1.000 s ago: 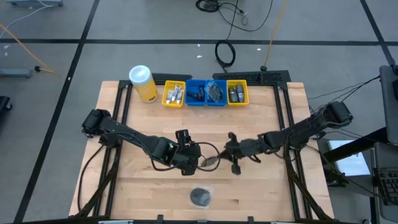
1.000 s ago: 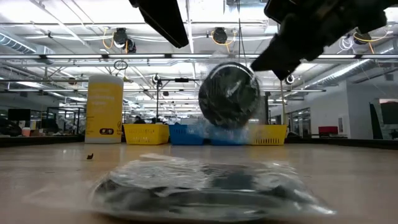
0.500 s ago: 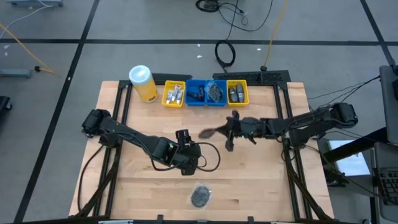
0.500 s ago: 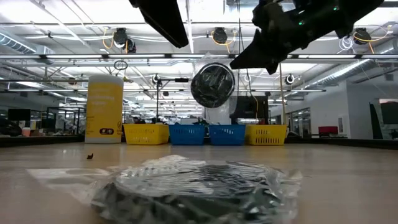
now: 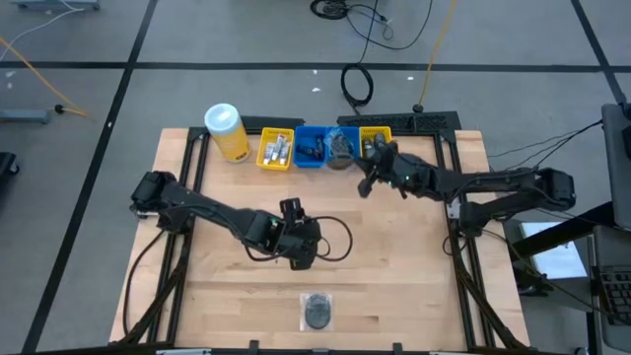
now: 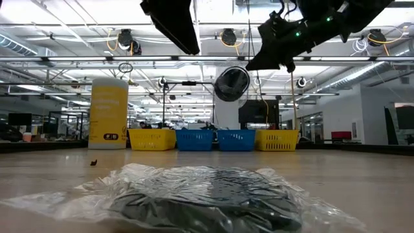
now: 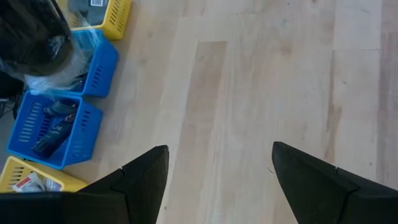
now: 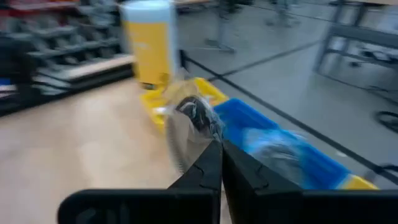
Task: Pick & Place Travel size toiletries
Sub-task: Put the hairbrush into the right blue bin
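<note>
I see the right arm (image 5: 473, 184) stretched toward the bins (image 5: 325, 148), its fingers (image 8: 219, 163) pinched shut on a bagged black puff (image 6: 231, 83) hanging flat-face outward above the blue bin. The left fingers (image 7: 146, 177) stand open mid-desk (image 5: 394, 276). Another bagged puff (image 5: 316, 311) lies flat near the front edge.

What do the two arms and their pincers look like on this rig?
Both arms are dark, jointed links running in from the table's sides. The left pincer shows two flat, matte black fingers with angled tips. The right pincer has the same black fingers, narrowing to thin edges. A black cable loops beside the left wrist, and small green lights glow on the right wrist in the low view.
</note>
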